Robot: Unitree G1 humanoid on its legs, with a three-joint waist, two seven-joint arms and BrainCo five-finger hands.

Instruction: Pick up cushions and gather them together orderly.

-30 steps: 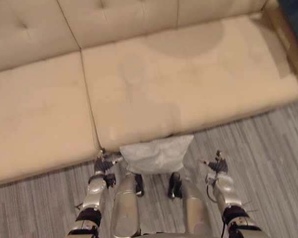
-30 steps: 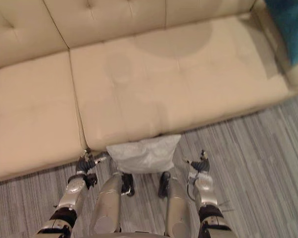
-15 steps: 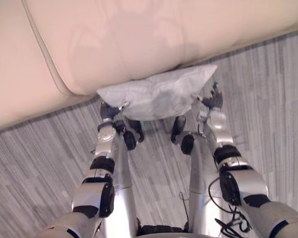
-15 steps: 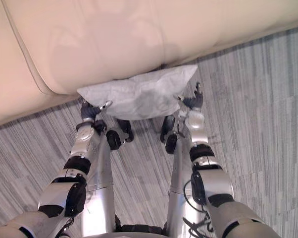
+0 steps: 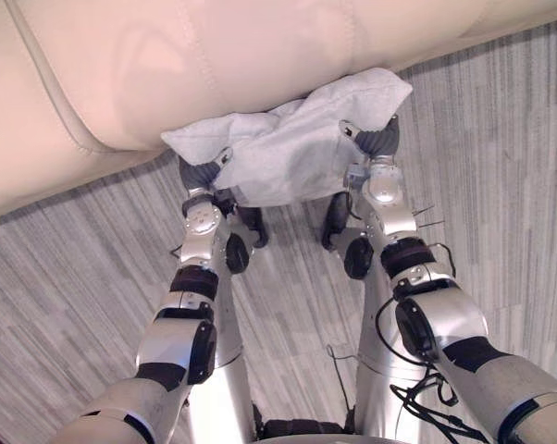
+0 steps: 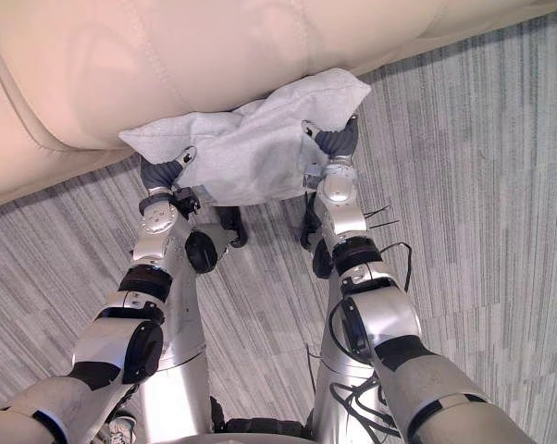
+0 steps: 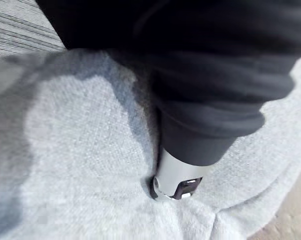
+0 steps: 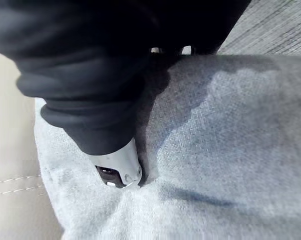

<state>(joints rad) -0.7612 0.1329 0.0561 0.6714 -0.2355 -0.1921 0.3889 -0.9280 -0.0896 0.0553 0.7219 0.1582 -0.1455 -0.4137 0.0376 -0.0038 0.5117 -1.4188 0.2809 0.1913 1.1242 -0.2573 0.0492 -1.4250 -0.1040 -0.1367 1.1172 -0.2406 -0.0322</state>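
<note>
1. The grey cushion (image 5: 288, 153) rests on the striped floor (image 5: 75, 296). It is straight ahead of the robot at 12 o'clock, with its far edge against the front of the beige sofa (image 5: 121, 65).

2. The left hand (image 5: 202, 176) grips the cushion's 9 o'clock end and the right hand (image 5: 378, 141) grips its 3 o'clock end. Each pinches the cloth.
   - In the left wrist view the thumb (image 7: 176, 177) digs into the cover and creases fan out round it.
   - The right wrist view shows the same dent under that hand's thumb (image 8: 116, 167).
   - The other fingers are hidden behind the cushion.

3. The cushion looks soft and light. It sags and bunches in the middle between the two grips, and its corners flop. It will probably not hold its shape while carried.

4. The cover looks like a woolly knit with good friction, so a slip seems unlikely. The likelier trouble is cloth pulling loose from the filling if only the skin is pinched.

5. The best hold is probably what is in place now: opposite ends, with the thumbs pressed deep enough to trap filling as well as fabric. The hands should stay level so the cushion does not fold.

6. Nothing here is fragile, so it can be set down on the seat at 12 o'clock without special care. It may need squaring up to lie neatly.
</note>
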